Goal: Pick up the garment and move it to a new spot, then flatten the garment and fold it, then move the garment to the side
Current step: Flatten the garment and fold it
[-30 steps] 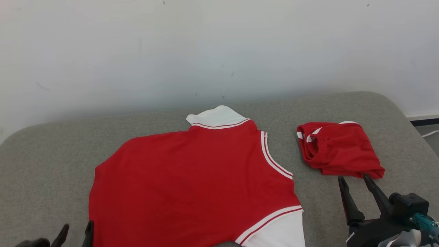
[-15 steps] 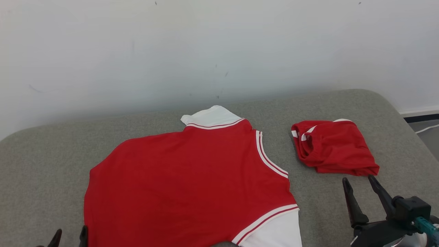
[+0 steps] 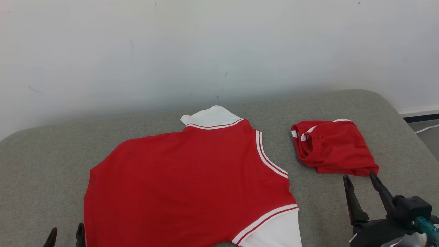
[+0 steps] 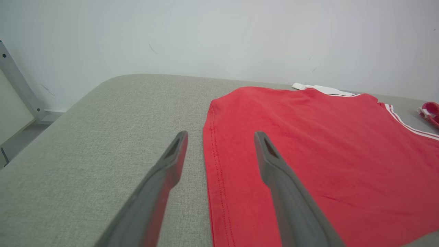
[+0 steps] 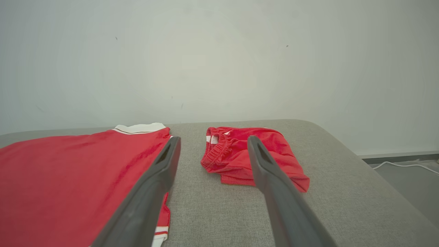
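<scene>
Nearest me, the left end effector (image 3: 66,236) has its jaws wide apart and nothing in them. It sits at the near left, lined up on the left hem (image 4: 210,151) of the red jersey (image 3: 185,185), with one finger over the cloth and one over the bare grey counter (image 3: 44,161). Looks placed to pinch that edge for a fold.

The right end effector (image 3: 359,178) is at the near right, also spread open and empty. It points at the red shorts (image 3: 334,147), tips just short of the shorts' near edge; contact unclear.

The jersey lies spread flat mid-counter with its neck trim (image 3: 271,154) to the right. One white sleeve (image 3: 277,230) is near and the other (image 3: 211,116) far. Judging by that, it's flattened and the fold hasn't started.

The shorts lie bundled and folded far right, apart from the jersey, probably set aside as done. White wall (image 3: 219,51) behind.
</scene>
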Motion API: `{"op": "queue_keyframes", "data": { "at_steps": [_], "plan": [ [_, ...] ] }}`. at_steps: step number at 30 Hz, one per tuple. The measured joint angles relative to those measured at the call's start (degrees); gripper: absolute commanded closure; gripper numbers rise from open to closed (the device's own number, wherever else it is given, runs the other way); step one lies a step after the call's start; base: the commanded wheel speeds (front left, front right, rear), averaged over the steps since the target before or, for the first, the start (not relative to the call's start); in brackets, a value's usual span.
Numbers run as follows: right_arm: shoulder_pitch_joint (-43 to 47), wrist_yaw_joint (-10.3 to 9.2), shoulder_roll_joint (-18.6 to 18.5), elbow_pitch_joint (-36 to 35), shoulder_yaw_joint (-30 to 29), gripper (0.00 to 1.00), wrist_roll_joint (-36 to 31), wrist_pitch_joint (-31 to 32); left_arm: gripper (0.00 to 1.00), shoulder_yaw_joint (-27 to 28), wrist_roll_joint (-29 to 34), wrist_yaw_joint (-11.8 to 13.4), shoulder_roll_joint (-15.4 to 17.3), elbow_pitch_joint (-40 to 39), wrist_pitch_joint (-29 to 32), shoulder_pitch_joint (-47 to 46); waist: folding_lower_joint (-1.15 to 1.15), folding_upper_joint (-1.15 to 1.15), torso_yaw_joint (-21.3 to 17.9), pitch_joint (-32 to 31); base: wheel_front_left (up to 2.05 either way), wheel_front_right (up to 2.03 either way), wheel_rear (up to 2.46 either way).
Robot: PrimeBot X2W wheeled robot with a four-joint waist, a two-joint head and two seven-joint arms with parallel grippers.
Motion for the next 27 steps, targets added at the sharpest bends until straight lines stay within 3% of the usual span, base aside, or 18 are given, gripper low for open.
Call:
{"op": "queue_keyframes", "data": {
  "at_steps": [27],
  "plan": [
    [1.0, 0.00, 1.3, -0.4, -2.1, 0.00, -1.5, 0.0, 0.00, 4.7, 3.9, 0.0, -2.9, -3.2, 0.2, 1.9, 0.01, 0.00, 0.1, 0.0, 0.00, 0.00, 0.00]
  ]
}}
